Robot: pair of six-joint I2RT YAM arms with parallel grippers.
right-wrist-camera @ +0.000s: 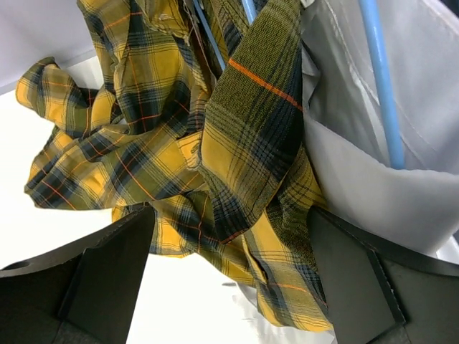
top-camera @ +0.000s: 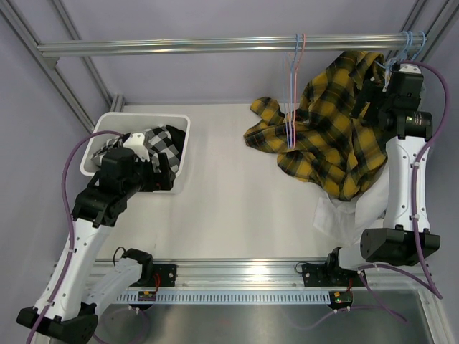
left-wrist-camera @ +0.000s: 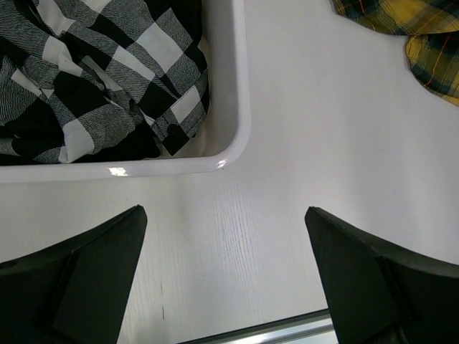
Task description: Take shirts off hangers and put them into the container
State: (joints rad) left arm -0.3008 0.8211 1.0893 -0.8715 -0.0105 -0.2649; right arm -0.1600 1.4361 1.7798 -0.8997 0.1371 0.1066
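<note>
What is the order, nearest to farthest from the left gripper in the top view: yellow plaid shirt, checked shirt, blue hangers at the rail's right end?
1. The checked shirt, in the tub beside the left gripper.
2. The yellow plaid shirt, across the table, right.
3. The blue hangers, far right corner.

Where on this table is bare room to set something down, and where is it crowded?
Bare: the wide middle of the table, between the white tub and the yellow plaid shirt. Crowded: the right side, where the plaid shirt and a white shirt are; the tub holds a checked shirt.
</note>
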